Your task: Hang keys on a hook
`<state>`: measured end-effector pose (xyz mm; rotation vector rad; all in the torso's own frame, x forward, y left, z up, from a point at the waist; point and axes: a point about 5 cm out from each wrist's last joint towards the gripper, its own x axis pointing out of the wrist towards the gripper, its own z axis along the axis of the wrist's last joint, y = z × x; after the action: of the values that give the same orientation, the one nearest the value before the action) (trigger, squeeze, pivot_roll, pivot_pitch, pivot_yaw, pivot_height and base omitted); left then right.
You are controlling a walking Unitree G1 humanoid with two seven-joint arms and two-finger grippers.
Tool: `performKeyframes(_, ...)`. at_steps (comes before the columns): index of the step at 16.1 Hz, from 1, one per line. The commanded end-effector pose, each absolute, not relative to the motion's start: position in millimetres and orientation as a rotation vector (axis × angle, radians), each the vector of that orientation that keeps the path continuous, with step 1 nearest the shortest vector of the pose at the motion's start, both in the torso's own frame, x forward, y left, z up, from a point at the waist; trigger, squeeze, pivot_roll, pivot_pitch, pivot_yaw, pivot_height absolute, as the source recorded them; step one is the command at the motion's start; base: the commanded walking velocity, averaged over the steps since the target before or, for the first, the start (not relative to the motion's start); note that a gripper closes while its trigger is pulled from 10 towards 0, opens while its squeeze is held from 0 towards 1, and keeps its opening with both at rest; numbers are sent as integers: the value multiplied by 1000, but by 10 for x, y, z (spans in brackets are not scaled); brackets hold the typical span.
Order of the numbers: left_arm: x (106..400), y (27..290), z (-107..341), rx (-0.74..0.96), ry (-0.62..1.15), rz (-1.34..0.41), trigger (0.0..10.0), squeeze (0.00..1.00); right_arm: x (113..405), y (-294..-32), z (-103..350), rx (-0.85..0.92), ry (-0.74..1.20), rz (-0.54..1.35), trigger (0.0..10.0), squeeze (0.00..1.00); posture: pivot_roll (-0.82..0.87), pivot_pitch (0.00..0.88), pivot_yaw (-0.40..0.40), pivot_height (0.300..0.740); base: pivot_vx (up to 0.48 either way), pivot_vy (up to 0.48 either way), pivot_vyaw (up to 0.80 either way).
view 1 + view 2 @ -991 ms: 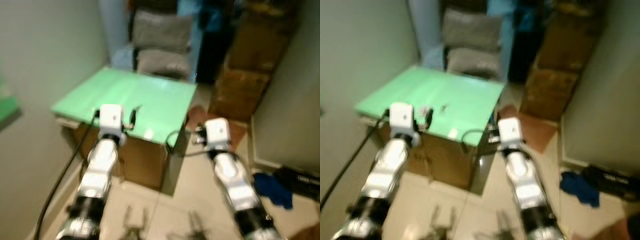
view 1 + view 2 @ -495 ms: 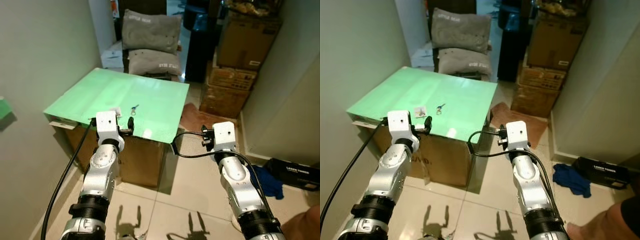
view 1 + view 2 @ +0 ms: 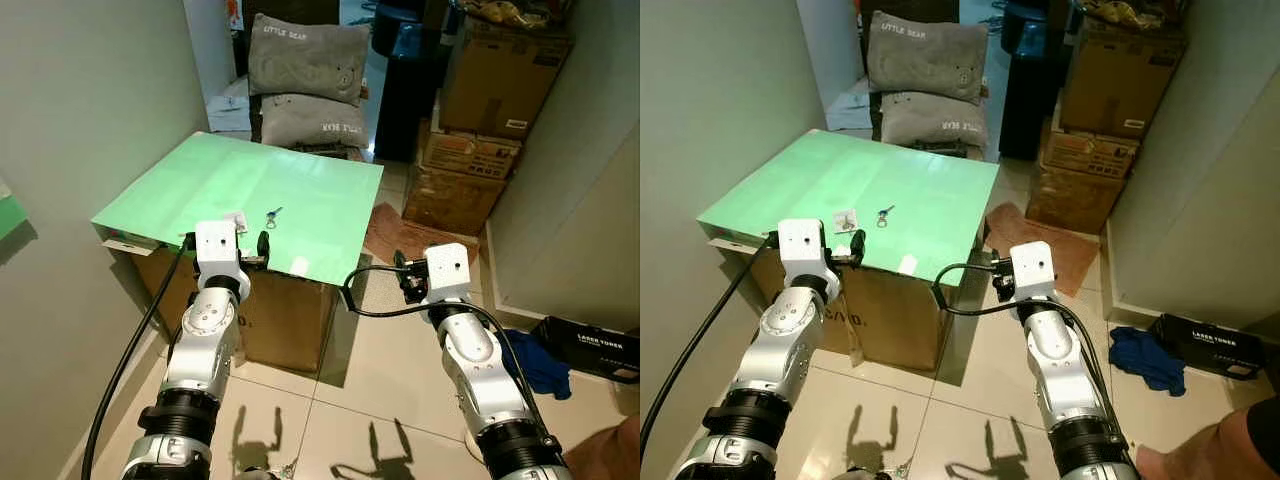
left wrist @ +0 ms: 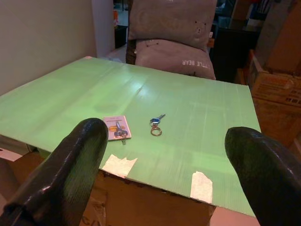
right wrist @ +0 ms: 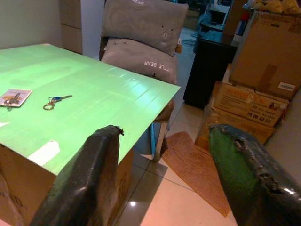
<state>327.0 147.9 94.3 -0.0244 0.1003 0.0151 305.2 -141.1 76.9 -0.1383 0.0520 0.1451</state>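
Keys lie flat on the green board, at 12 o'clock from the left gripper, whose fingers stand wide apart and empty. Right gripper hovers off the board's near corner, also wide. Risk: the thin ring sits flush and may slide away under closing fingers. A small card lies at 9 o'clock from the keys and may be caught instead.
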Motion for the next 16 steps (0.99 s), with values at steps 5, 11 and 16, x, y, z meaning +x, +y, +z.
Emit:
performKeyframes(5,3303,1354,1100,-45,17,-62,10000,0,3056,-1383,738,-181,72,164,10000,0,-32,0,3,740,384,0,0)
performKeyframes(11,3328,1401,1074,-52,34,-23,10000,0,3050,-1399,726,-184,75,153,10000,0,-38,0,7,740,480,0,0)
performKeyframes(16,3341,1450,1074,-50,38,6,10000,0,3040,-1379,722,-182,75,165,10000,0,-39,0,9,740,465,0,0)
